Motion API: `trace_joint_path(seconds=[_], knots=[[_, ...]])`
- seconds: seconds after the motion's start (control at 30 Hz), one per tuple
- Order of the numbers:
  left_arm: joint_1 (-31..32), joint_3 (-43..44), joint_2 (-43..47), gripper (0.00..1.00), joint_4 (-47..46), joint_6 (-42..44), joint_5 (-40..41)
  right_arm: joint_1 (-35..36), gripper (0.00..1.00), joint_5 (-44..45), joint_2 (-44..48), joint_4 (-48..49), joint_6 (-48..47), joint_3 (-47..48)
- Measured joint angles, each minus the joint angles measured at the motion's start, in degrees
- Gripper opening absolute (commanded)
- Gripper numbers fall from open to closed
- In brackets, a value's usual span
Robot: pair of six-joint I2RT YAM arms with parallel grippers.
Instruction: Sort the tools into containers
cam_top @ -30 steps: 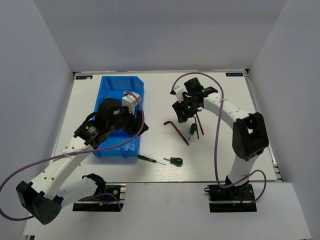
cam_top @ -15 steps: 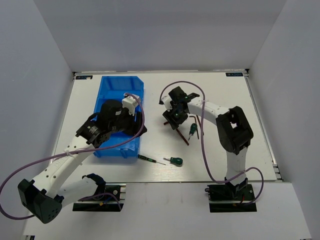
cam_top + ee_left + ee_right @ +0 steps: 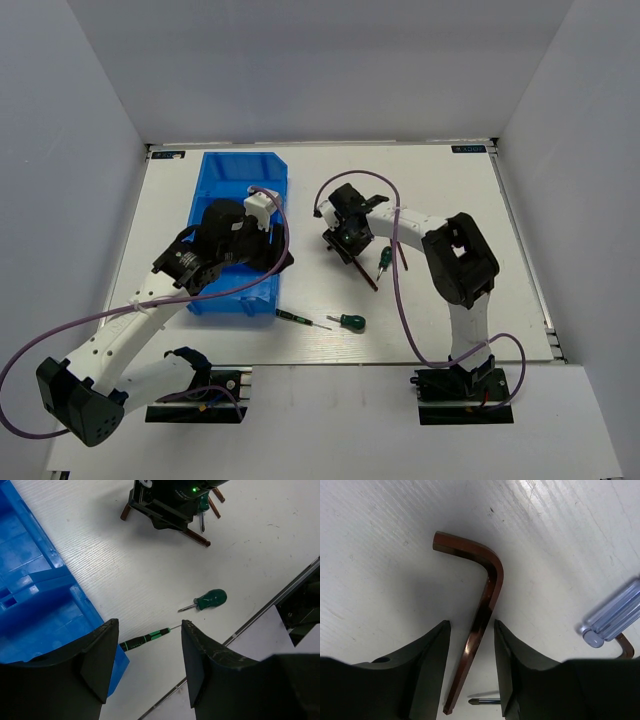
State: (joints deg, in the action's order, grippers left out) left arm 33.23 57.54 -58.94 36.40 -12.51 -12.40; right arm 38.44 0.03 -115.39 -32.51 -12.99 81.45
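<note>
The white desk (image 3: pixel 450 300) carries the blue containers (image 3: pixel 225 175) in the upper left of the overhead view. The left tool (image 3: pixel 147 650) hangs over their right edge, fingers wide, holding nothing. Near centre frame the right tool (image 3: pixel 470 665) is down at the desk, moderately open. It straddles the long shank of a reddish-brown hex key (image 3: pixel 487 587), and bare desk shows on each side, so I'd say there is no grip yet. To do this well, squeeze squarely across the shank, clear of the bend. Then lift straight, so the blue-handled screwdriver (image 3: pixel 615 612) at the wrist view's right edge isn't dragged.
</note>
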Motion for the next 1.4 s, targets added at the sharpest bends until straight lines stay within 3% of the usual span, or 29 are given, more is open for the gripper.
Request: trace_joint_path(seconds=[0.13,0.23,0.37,0.4,0.73,0.93,1.13,1.4], knots=[[0.0,-0.1,0.0,0.63,0.0,0.0,0.0,0.0,0.35,0.0,0.5,0.8,0.7,-1.0],[0.0,-0.1,0.0,0.63,0.0,0.0,0.5,0.0,0.18,-0.2,0.6,1.0,1.8,-1.4],[0.0,-0.1,0.2,0.63,0.0,0.0,1.2,-0.2,0.07,-0.5,0.7,1.0,3.2,-1.4],[0.0,-0.1,0.3,0.63,0.0,0.0,1.3,-0.3,0.00,-1.0,0.7,0.9,3.3,-1.4],[0.0,0.0,1.2,0.63,0.0,-0.1,2.2,-1.6,0.00,-4.4,-1.1,-6.3,-0.8,4.1],[0.0,0.5,1.9,0.63,0.0,-0.4,2.4,-2.1,0.00,-6.8,-3.1,-11.2,-2.4,21.7],[0.0,1.6,3.0,0.63,-0.8,-0.4,2.8,-1.6,0.00,-11.5,-5.1,-9.0,-2.4,36.1],[0.0,3.4,5.4,0.63,-1.7,0.2,4.1,0.6,0.00,-21.6,-14.9,0.5,-0.5,43.1]])
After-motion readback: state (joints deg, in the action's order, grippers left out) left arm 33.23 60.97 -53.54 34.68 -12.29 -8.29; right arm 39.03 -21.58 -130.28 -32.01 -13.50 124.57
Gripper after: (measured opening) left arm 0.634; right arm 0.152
